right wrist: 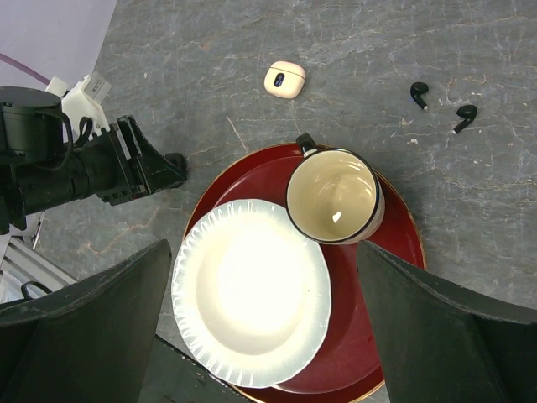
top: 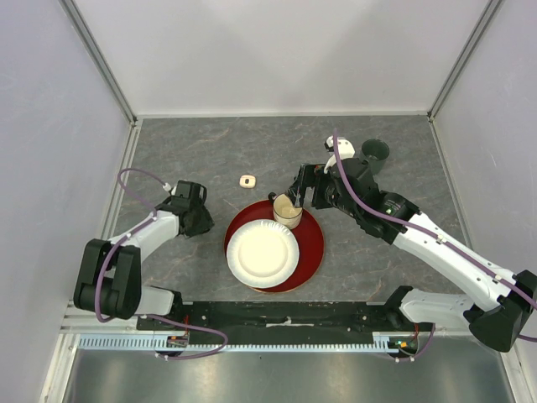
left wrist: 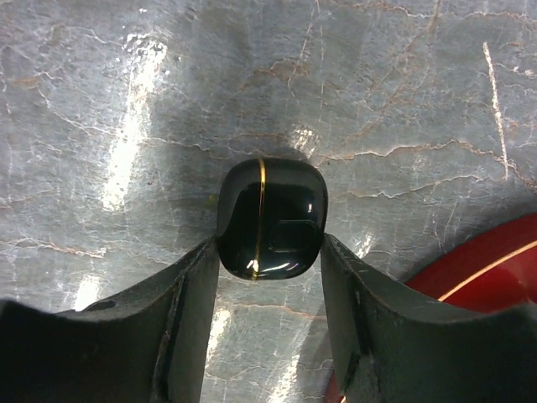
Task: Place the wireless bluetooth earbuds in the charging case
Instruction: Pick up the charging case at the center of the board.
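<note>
Grey marbled desk (top: 210, 151), white walls (top: 277, 50). Left pincer (left wrist: 270, 245) squeezes a black charging case (left wrist: 273, 214); right pincer (right wrist: 264, 252) hangs wide open.

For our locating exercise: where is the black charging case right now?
Left wrist view: the black charging case sits between the left gripper fingers on the table, red tray at lower right.

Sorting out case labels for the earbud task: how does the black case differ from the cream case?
Colour: the black case is glossy black with a thin gold line across it; the cream case is pale with a small dark mark. State: the black case sits in the left gripper, touched on both sides; the cream case lies free on the grey table, nothing touching it. Shared: both are small, rounded and look closed.
</note>
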Motion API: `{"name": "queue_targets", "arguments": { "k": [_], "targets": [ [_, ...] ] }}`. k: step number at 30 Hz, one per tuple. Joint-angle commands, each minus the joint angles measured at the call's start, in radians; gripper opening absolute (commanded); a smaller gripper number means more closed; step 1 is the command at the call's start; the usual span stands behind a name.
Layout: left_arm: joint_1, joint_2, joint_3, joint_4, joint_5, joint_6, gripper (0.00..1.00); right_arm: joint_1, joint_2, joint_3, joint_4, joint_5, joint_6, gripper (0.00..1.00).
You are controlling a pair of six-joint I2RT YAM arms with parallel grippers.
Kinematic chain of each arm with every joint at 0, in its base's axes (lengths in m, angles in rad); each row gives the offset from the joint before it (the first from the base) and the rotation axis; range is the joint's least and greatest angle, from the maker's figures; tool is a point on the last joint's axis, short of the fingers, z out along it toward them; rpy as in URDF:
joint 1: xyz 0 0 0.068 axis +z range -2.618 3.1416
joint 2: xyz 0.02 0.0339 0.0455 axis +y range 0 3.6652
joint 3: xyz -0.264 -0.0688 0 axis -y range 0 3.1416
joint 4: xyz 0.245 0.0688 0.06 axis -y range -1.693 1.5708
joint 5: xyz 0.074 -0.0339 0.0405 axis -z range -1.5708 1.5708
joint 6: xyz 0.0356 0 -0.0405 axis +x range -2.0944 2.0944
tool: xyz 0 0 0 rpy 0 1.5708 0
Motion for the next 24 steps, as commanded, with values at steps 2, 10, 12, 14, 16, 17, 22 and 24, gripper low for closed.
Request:
{"name": "queue_targets", "arguments": {
  "k": [2,10,12,14,16,17,22,24],
  "targets": [
    [0.003,0.015,0.043,-0.057,-0.025,0.046,0.59,-0.007,-0.011,-0.010,0.027,-0.007,-0.011,0.98],
    [0.003,0.076,0.080,-0.071,-0.010,0.064,0.59,-0.007,-0.020,-0.019,0.027,-0.005,-0.008,0.98],
    [0.003,0.075,0.092,-0.074,-0.008,0.076,0.59,-0.006,-0.022,-0.020,0.029,-0.007,-0.008,0.98],
    [0.001,0.072,0.103,-0.080,-0.016,0.087,0.59,-0.007,-0.023,-0.023,0.027,-0.007,-0.008,0.98],
    [0.001,0.068,0.120,-0.091,-0.022,0.106,0.60,-0.007,-0.022,-0.020,0.027,-0.007,-0.007,0.98],
    [0.001,0.071,0.124,-0.097,-0.027,0.115,0.60,-0.009,-0.022,-0.022,0.026,-0.009,-0.010,0.98],
    [0.003,0.096,0.147,-0.120,-0.036,0.164,0.61,-0.009,-0.019,-0.019,0.027,-0.010,-0.008,0.98],
    [0.003,0.101,0.147,-0.123,-0.036,0.182,0.60,-0.009,-0.019,-0.017,0.026,-0.012,-0.010,0.98]
  ]
}}
